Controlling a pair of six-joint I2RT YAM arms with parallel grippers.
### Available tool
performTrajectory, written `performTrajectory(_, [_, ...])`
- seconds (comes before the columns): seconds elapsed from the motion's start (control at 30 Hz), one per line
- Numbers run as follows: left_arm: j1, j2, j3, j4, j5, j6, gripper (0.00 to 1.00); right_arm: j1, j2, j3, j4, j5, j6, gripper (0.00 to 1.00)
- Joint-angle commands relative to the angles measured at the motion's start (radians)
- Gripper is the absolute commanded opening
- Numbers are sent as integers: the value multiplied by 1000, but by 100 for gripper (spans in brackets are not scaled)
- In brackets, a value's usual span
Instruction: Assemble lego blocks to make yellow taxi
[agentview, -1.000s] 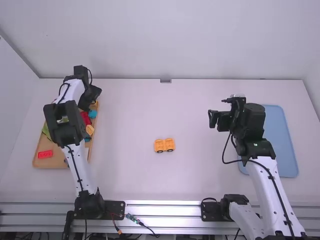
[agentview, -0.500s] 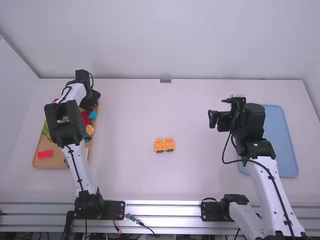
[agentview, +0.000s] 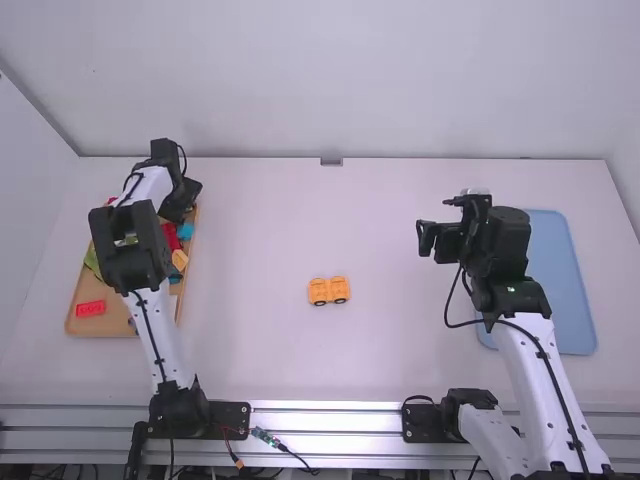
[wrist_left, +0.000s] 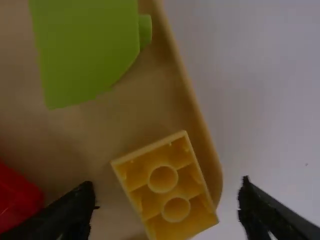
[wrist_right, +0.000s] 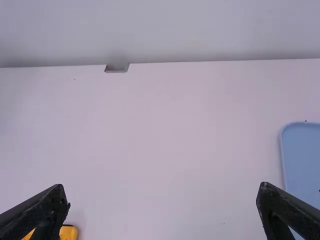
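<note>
Two black fingers of the left gripper (wrist_left: 167, 192) stand apart over a yellow brick (wrist_left: 176, 209), which lies in the wooden tray (agentview: 88, 327), hollow side up, close to the tray's rim. Over the last second that gripper made a small shift above the tray's far end, then came to rest, which suggests it is lined up and a grasp is probably next. A green block (wrist_left: 90, 50) and a red block (wrist_left: 17, 195) lie near the brick. The taxi's wheeled yellow base (agentview: 329, 290) has not moved; it sits on the white table (agentview: 390, 350) between the arms, seemingly waiting for more bricks. The right gripper (wrist_right: 162, 187) hasn't stirred either, its jaws parted and empty, beside the blue tray (agentview: 562, 300). Being upside down, the brick will likely need turning before it can be pressed on.
</note>
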Motion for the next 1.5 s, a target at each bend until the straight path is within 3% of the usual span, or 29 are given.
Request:
performTrajectory(0.0, [14,5,-18,-9,-15,-2,80,1,-9,30,3,-3,-4,99])
performTrajectory(0.17, [12,5,-18,-20,-19,-24,69,1,-9,30,3,-3,-3,99])
performTrajectory(0.6, [19,-36,-17,-58,-42,-27,70,1,-9,30,6,-3,-3,99])
performTrajectory(0.77, [13,-37,-17,-81,-38,-24,61,1,-9,30,5,-3,-2,99])
performTrajectory(1.03, [13,-37,-17,-73,-38,-23,56,1,-9,30,5,-3,0,99])
performTrajectory(1.23, [13,-36,-17,-72,-37,-21,36,1,-9,30,2,-3,0,99])
performTrajectory(1.47, [13,-37,-17,-72,-37,-21,29,1,-9,30,2,-3,0,99])
